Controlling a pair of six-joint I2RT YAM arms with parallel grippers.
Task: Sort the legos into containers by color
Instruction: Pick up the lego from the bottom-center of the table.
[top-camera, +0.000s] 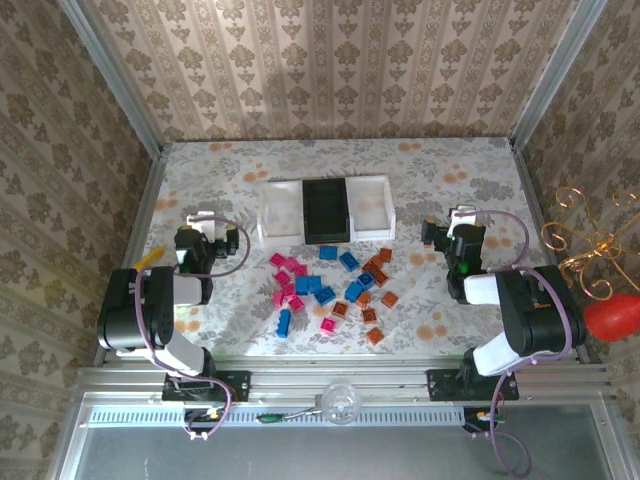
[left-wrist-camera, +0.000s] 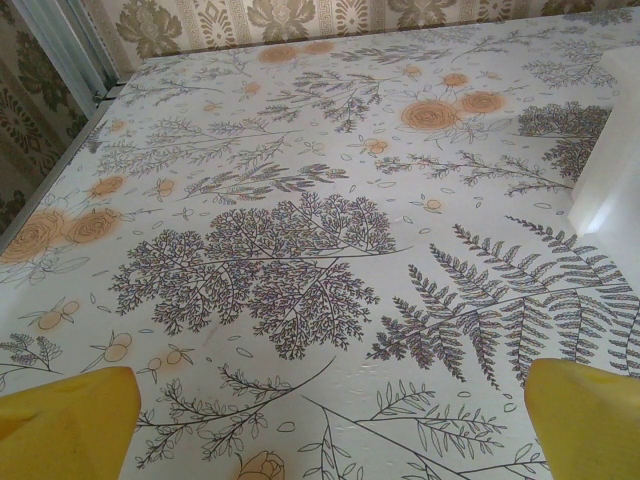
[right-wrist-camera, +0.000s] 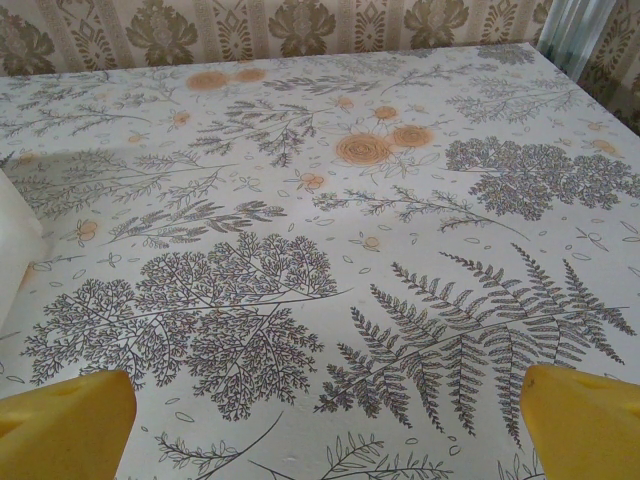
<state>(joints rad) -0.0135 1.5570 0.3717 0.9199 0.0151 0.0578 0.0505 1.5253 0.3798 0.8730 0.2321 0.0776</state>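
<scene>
The legos lie loose on the floral table in front of the containers: pink ones (top-camera: 288, 282) to the left, blue ones (top-camera: 322, 288) in the middle, orange-brown ones (top-camera: 376, 275) to the right. The containers stand in a row behind them: a white tray (top-camera: 280, 212), a black tray (top-camera: 326, 210) and a white tray (top-camera: 371, 207). My left gripper (top-camera: 205, 222) is left of the pile, open and empty, its yellow fingertips (left-wrist-camera: 62, 425) wide apart over bare cloth. My right gripper (top-camera: 456, 222) is right of the pile, open too, with yellow fingertips (right-wrist-camera: 585, 420) spread over bare cloth.
A white tray wall (left-wrist-camera: 610, 150) edges the left wrist view, and another (right-wrist-camera: 14, 250) edges the right wrist view. A yellow toy (top-camera: 148, 259) lies by the left arm. A gold wire ornament (top-camera: 585, 240) and a red object (top-camera: 612, 318) sit outside the right wall.
</scene>
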